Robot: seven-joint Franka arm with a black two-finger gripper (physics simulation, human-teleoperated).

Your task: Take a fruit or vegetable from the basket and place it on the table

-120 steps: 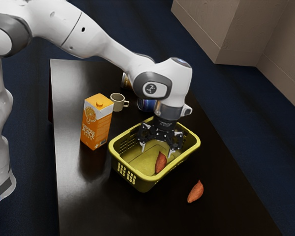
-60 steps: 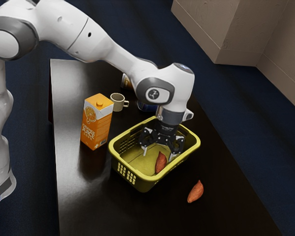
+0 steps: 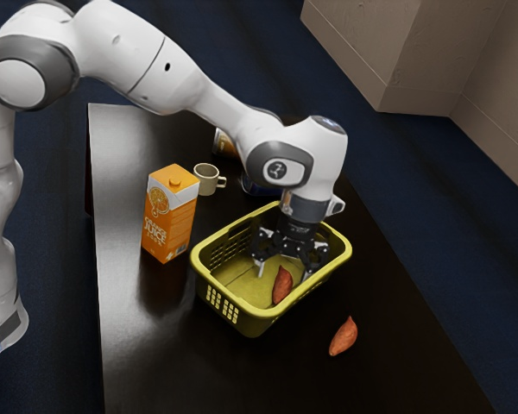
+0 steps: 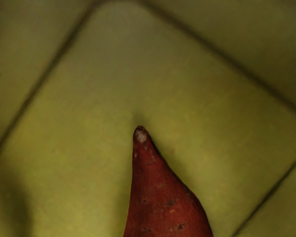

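Note:
My gripper [image 3: 283, 269] is down inside the yellow-green basket [image 3: 255, 316], its two fingers spread wide. Between and just below the fingertips, a red sweet potato [image 3: 282, 285] lies on the basket floor; whether either finger touches it I cannot tell. In the wrist view the sweet potato [image 4: 163, 200] has its narrow tip pointing over the basket floor [image 4: 89, 123], close under my hand. A second sweet potato [image 3: 344, 336] rests on the dark table [image 3: 181, 362], outside the basket towards the exterior view's lower right.
An orange juice carton [image 3: 169, 216] stands beside the basket on the exterior view's left. Behind it are a beige mug [image 3: 207, 179], a can [image 3: 224, 142] and a blue can [image 3: 257, 183] partly hidden by the arm. The basket's walls surround my fingers.
My hand has gone lower into the basket and slightly towards the exterior view's right. The sweet potatoes and the basket have stayed where they were.

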